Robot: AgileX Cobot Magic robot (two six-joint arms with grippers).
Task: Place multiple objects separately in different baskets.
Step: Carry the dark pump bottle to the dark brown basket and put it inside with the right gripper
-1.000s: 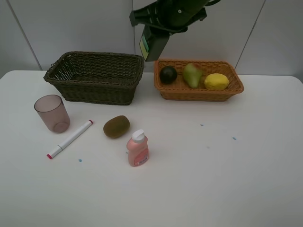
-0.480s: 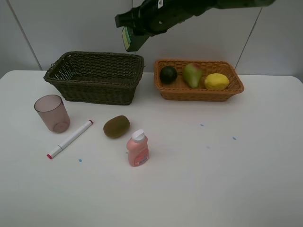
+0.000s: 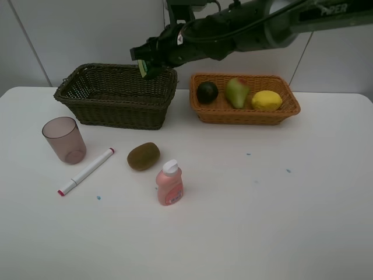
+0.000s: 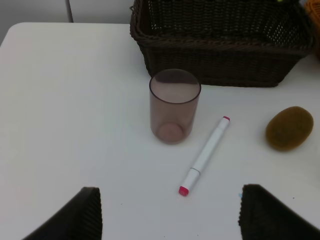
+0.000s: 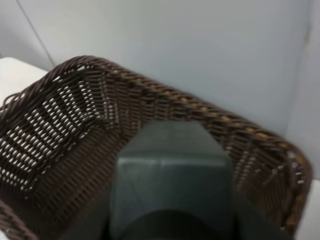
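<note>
From the high camera, counted two baskets: dark basket at left, orange basket at right. Found three fruits in the orange one: one mangosteen, one pear, one lemon. Counted four things loose on the tabletop: one cup, one marker, one kiwi, one pink bottle. Read only "PER" in white on the right arm; could not read the pink bottle's label. Saw the right hand clamped on the dark green block, over the dark basket's right part.

From the left wrist, saw the left hand spread apart, holding nothing, near cup, marker and kiwi.

From the right wrist, saw that one green block over the dark basket's inside; made out no writing.
</note>
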